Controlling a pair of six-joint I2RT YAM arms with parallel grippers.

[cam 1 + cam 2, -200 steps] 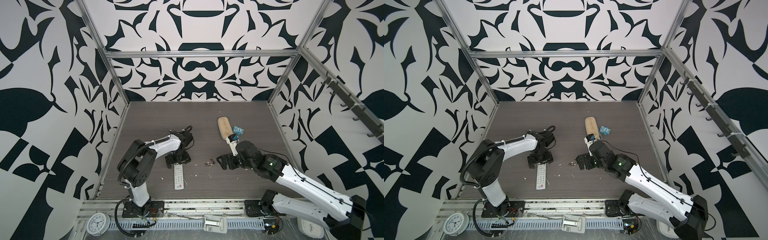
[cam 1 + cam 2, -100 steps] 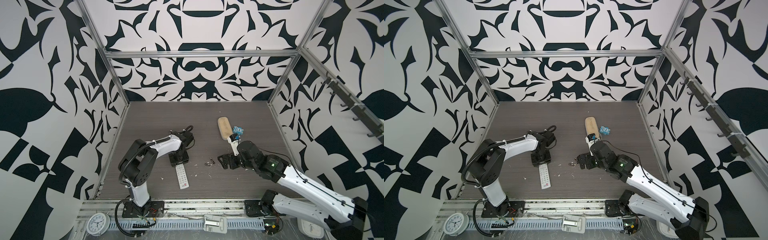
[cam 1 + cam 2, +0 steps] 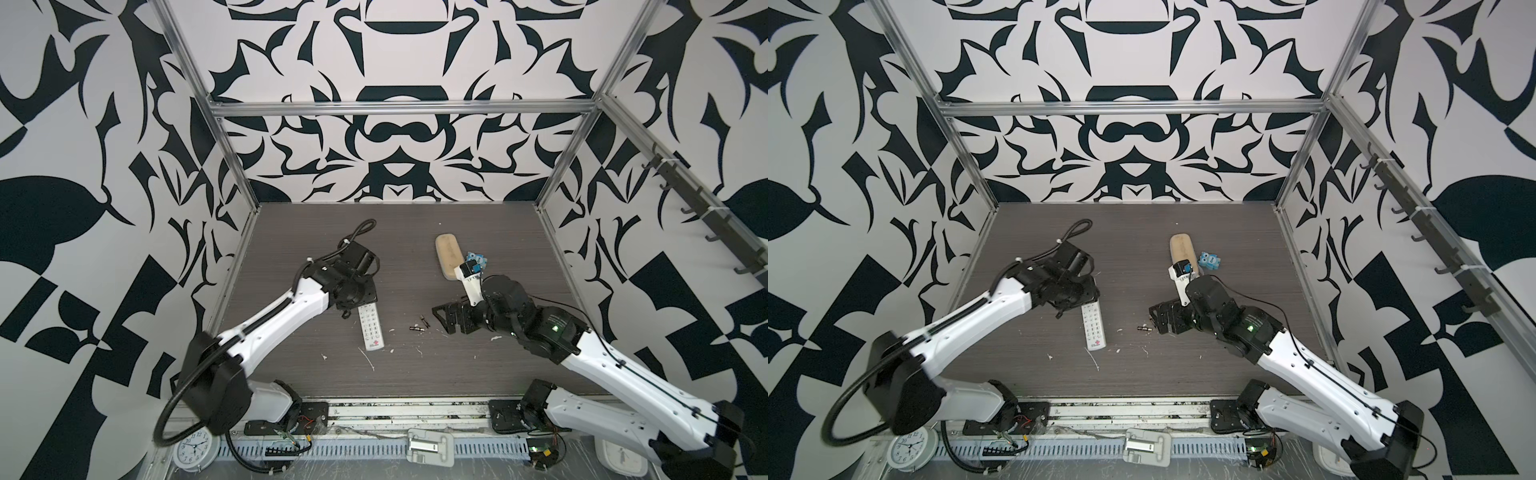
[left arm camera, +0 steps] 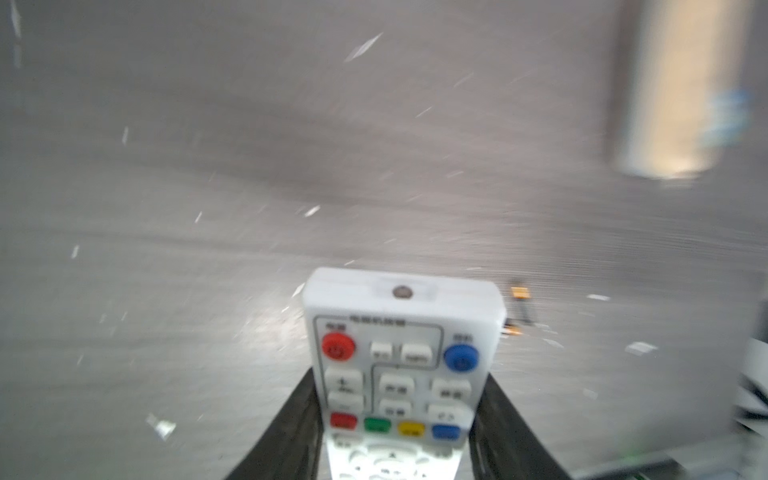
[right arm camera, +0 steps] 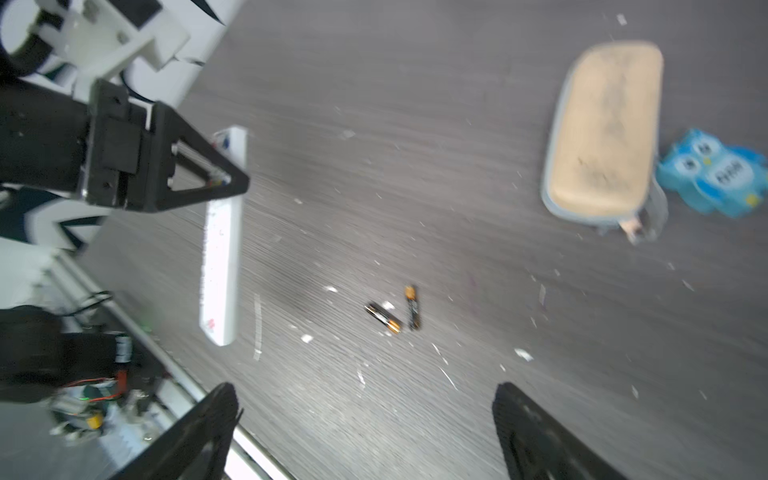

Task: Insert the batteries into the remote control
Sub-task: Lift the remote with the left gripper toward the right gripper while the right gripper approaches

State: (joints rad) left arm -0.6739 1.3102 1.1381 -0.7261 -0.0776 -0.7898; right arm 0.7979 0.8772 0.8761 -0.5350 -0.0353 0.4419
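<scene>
Beside the remote in left gripper's clasp, loose batteries, scraps; right gripper agape

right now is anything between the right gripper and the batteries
Nothing visible does. Only bare table with a few tiny white scraps lies between the open right gripper and the two batteries.

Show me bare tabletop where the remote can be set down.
Bare: the far strip of table behind the beige case, and the right side beyond the blue owl. Crowded: the middle, where the batteries lie between the remote control and the right hand.
</scene>
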